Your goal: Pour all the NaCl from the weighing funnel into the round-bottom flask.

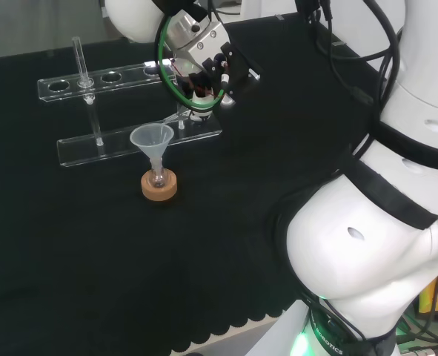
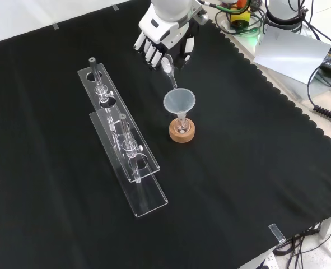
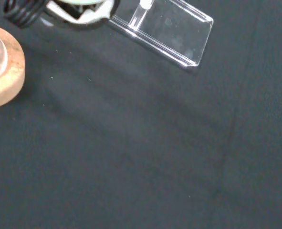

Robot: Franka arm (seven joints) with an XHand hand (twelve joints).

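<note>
Pour step: hand (image 2: 164, 38) pinched the weighing funnel (image 2: 169, 70), spout over the plastic funnel (image 2: 179, 102) on the round-bottom flask (image 2: 181, 128); next needed more tilt.

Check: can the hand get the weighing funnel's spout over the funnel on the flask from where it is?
Probably yes. The hand holds the weighing funnel tilted just above the funnel, with nothing between them.
</note>
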